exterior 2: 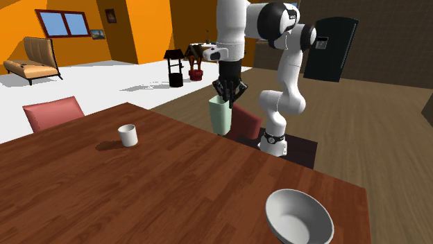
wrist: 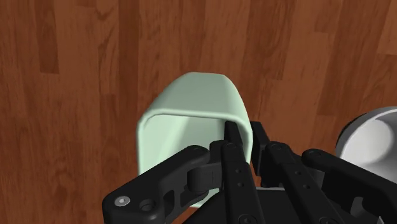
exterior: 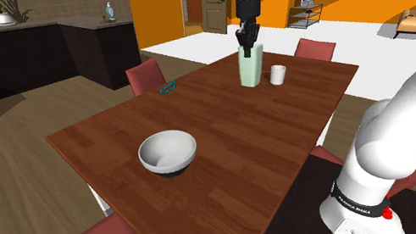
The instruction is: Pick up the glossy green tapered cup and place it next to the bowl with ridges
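Observation:
The tapered cup (exterior: 251,66) is pale glossy green and is held upright in the air above the wooden table (exterior: 247,157). My gripper (exterior: 249,43) comes down from above and is shut on the cup's rim, one finger inside and one outside. The wrist view shows the cup (wrist: 191,102) from above, its wall pinched between the fingers of the gripper (wrist: 242,130). In the second exterior view the cup (exterior 2: 221,114) hangs under the gripper (exterior 2: 227,93) near the table's edge; its base is clear of the wood. The white bowl (exterior: 167,152) (exterior 2: 298,216) sits well apart, nearer the stand.
A small white cup (exterior: 278,74) (exterior 2: 127,134) stands well apart from the green one. A small teal object (exterior: 167,87) lies near the table's far left corner. Red chairs (exterior: 146,74) (exterior 2: 52,112) ring the table (exterior 2: 139,194).

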### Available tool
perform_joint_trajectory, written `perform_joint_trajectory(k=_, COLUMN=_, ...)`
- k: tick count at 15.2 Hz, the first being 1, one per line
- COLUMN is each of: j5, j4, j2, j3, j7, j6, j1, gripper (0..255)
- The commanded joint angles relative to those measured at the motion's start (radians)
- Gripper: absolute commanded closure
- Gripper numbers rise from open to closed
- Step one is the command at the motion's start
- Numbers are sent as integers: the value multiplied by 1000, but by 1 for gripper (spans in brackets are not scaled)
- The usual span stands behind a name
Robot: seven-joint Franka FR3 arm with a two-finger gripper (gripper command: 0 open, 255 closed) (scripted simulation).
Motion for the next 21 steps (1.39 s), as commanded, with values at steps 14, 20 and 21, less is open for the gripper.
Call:
perform_joint_trajectory(k=14, j5=113, j4=-149, j2=-155, j3=240, j7=331, j6=-14, j1=114, gripper=255)
perform_joint_trajectory(k=20, j5=115, j4=-240, j2=-167, j3=242, j7=330, j6=64, j1=115, gripper=255)
perform_joint_trajectory(k=21, j5=115, j4=-254, j2=-168, j3=243, j7=330, j6=78, j1=115, gripper=255)
